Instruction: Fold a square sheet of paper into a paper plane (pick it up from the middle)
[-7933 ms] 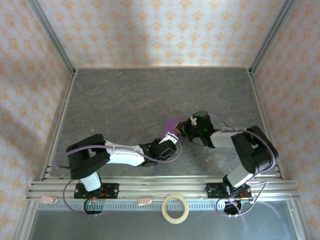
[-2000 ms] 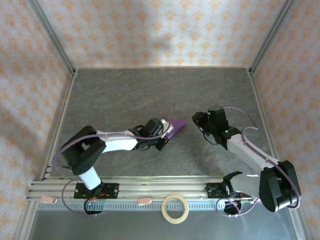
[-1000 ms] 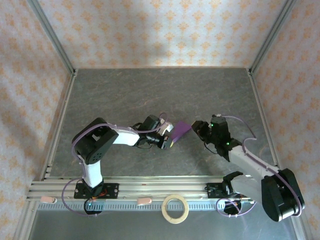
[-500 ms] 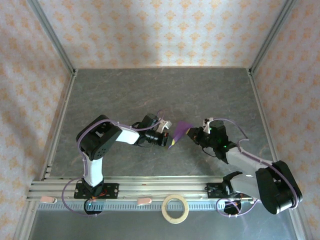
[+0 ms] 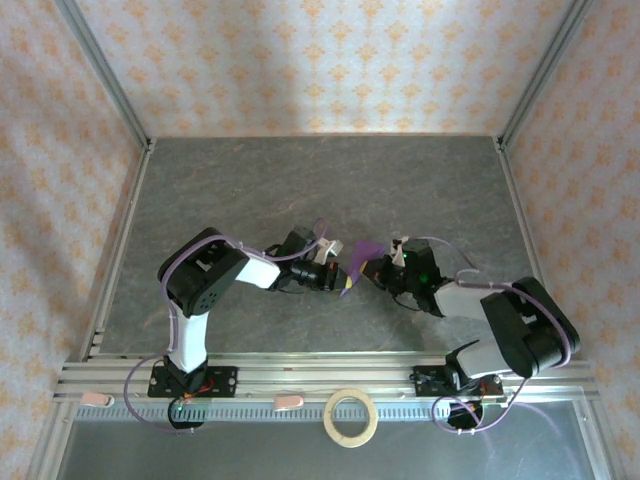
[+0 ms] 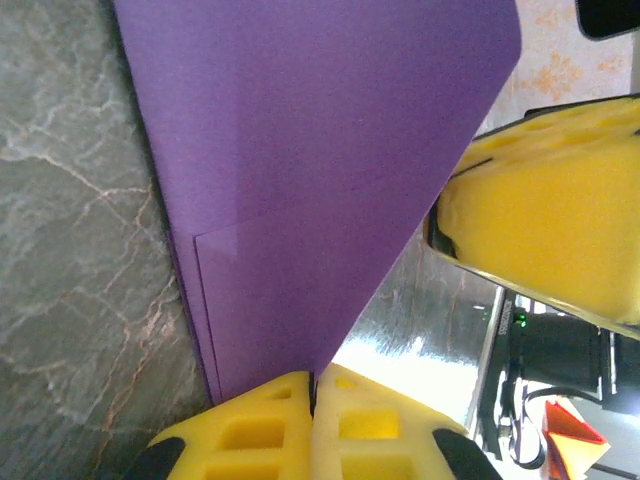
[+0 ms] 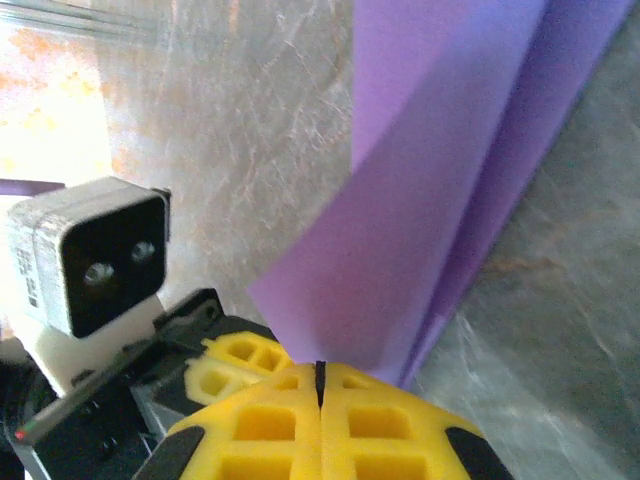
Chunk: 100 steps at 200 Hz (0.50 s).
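The purple sheet of paper (image 5: 362, 254), folded into layers with a slanted edge, hangs just above the table (image 5: 300, 180) between both arms. My left gripper (image 5: 342, 280) is shut on its lower corner; in the left wrist view the yellow fingertips (image 6: 270, 410) pinch the paper (image 6: 300, 150) at the bottom, and a pad of the right gripper (image 6: 550, 220) stands at the right. My right gripper (image 5: 379, 268) is shut on the opposite edge; in the right wrist view its pads (image 7: 380, 420) meet on the paper (image 7: 440, 200), with the left gripper's yellow fingers (image 7: 235, 362) just beside.
A tan tape ring (image 5: 351, 417) lies on the near shelf in front of the aluminium rail (image 5: 320, 375). Patterned walls and metal posts (image 5: 100, 70) enclose the grey marble table on three sides. Purple cables loop around both arms.
My right gripper has moved left to the paper and shut on its edge. The left gripper has kept its hold, and the paper has turned more edge-on.
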### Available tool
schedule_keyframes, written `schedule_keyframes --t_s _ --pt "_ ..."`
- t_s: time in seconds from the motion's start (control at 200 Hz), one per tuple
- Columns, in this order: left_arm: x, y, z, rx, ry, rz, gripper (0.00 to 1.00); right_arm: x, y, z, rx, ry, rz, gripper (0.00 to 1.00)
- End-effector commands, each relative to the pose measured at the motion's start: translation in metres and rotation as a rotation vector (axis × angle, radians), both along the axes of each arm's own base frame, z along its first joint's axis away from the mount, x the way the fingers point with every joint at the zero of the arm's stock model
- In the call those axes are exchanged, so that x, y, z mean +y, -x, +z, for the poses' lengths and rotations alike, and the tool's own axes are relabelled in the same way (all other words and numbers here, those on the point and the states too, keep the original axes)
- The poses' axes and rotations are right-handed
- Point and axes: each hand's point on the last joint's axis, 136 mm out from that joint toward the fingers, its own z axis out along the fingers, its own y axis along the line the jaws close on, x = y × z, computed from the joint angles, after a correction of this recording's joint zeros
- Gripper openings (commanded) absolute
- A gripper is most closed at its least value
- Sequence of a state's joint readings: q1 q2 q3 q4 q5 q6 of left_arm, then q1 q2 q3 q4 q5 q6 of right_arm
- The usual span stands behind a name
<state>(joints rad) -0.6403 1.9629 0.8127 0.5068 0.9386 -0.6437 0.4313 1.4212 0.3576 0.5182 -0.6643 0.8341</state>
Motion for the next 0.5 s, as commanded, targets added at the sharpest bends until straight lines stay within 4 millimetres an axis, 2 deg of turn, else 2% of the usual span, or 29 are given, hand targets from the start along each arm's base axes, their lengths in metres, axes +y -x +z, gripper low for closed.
schedule_keyframes --t_s 0.0,0.205,0.305,0.495 --pt "-0.005 0.016 -0.026 0.060 -0.039 -0.011 0.00 0.008 -0.020 0.019 -0.072 -0.056 -0.012 0.00" --pt "-0.005 0.014 -0.026 0.081 -0.017 0.026 0.00 0.005 -0.031 0.008 -0.041 -0.057 -0.018 0.00" --pt "-0.003 0.012 -0.026 0.092 -0.002 0.051 0.00 0.004 -0.033 0.012 -0.054 -0.065 -0.011 0.00" --pt "0.000 0.010 -0.023 0.103 0.026 0.091 0.00 -0.006 -0.025 0.016 -0.062 -0.053 -0.001 0.00"
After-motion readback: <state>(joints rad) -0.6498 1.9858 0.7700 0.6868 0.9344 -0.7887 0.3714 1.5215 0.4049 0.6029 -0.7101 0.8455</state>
